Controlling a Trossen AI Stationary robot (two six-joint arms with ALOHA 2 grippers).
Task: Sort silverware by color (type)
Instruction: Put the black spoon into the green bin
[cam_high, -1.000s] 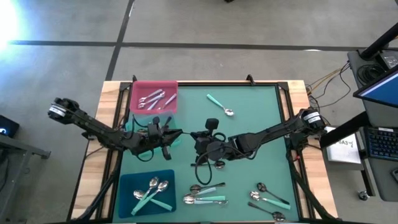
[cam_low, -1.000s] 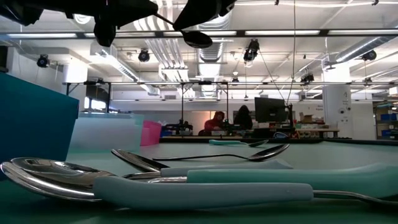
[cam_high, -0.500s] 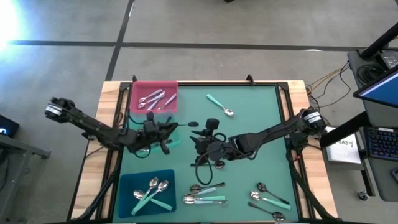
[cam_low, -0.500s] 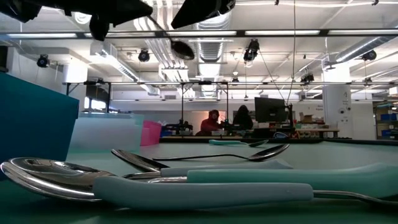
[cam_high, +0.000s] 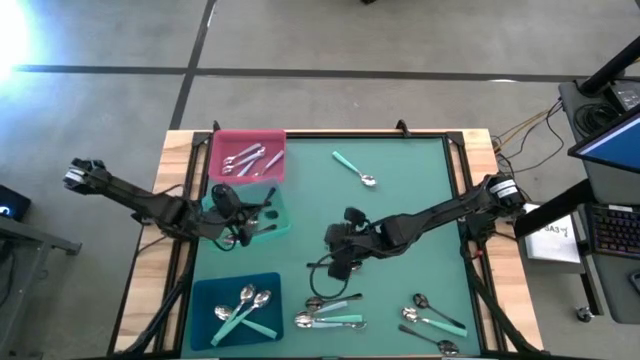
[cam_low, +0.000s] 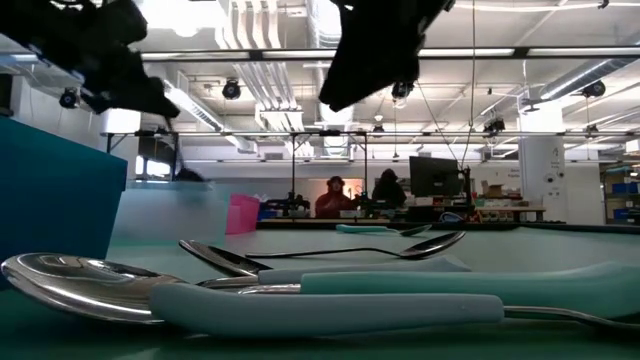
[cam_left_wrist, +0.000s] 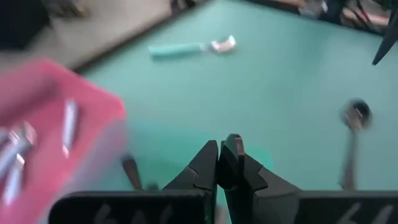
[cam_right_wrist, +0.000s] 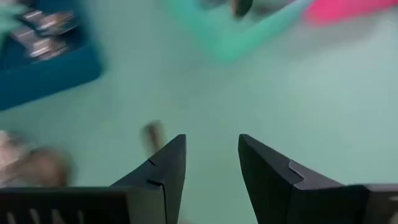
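Left gripper (cam_left_wrist: 222, 163) fingers pressed together, right gripper (cam_right_wrist: 211, 163) fingers seemingly parted

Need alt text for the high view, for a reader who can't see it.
Seen from above, the left gripper, shut, sits over the green tray, and the right gripper, open, hangs over the green mat's middle. A pink tray and a blue tray hold spoons; more spoons lie loose along the near edge.

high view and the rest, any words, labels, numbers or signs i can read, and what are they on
None can be read in any view.
White paper sheet beside the table's right edge in the high view: dark print, too small to read.
Black computer keyboard at the far right: keys show, no legends legible.
Dark monitor in the room behind, low view: no text visible.
Pink, mint-green and blue plastic trays, silverware: no markings seen.
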